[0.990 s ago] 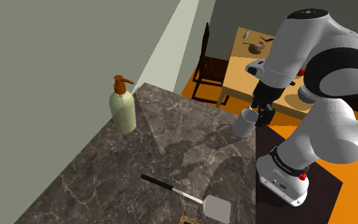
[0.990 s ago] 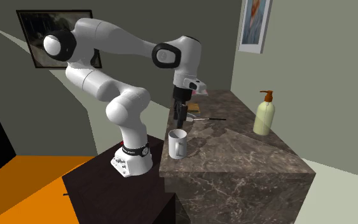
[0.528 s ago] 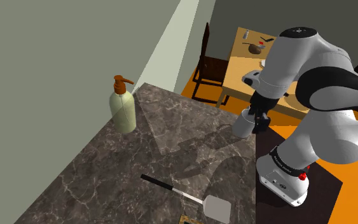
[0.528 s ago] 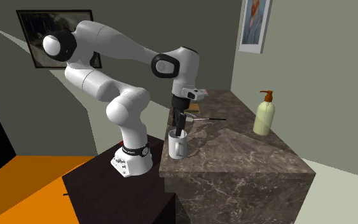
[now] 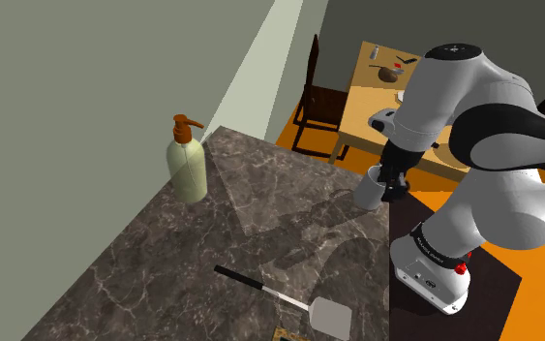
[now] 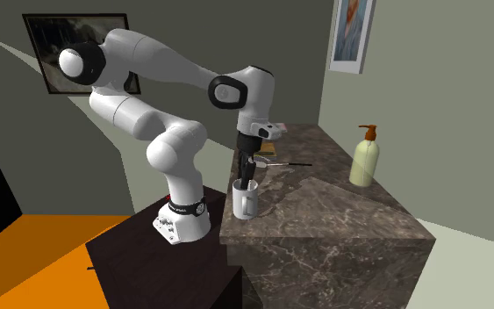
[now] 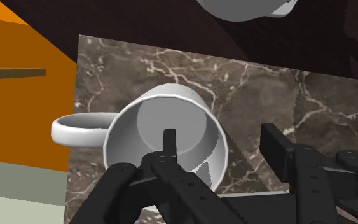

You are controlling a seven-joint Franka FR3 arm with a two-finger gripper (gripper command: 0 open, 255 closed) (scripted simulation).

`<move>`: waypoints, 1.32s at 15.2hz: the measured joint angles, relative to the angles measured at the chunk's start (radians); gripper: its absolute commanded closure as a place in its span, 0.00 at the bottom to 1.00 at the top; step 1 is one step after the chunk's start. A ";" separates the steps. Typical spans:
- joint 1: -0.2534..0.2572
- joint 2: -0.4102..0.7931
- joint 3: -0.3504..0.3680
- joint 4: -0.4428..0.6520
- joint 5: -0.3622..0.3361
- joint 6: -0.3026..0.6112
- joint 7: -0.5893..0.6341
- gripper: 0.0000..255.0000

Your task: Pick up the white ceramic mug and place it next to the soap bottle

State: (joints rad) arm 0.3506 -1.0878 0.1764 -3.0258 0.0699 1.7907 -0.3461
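- Mug, plain white, stands upright at the corner of the dark marbled counter nearest the stand, well apart from the soap bottle.
- No mark shows on the mug's wall; in the wrist view its handle sticks out over the counter's edge, on the side away from the gripper.
- The gripper is parted wide and grips nothing: one finger reaches down inside the mug, the other stands outside it, with the mug's wall between them and touching neither.
- In the second exterior view the fingertips are hidden behind the mug's rim; in the shoulder view the gripper covers part of the mug.
- The soap bottle, pale yellow-green with an orange-brown pump, shows no readable label.
- A dark band round the arm's base carries pale lettering too small to read.
- A spatula lies flat on the counter.
- A brownish object beside it is cut off by the shoulder view's lower edge; I cannot tell what it is.
- A framed portrait on the wall is cut off at the top.
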 measured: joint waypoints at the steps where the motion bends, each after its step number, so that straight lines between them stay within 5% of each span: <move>1: 0.000 0.000 0.000 0.000 0.000 0.000 0.000 1.00; 9: 0.000 0.000 0.000 0.000 0.000 0.000 0.000 1.00; 20: -0.013 -0.025 -0.020 0.124 -0.021 -0.147 -0.011 1.00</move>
State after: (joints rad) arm 0.3376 -1.1125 0.1564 -2.9015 0.0488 1.6435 -0.3574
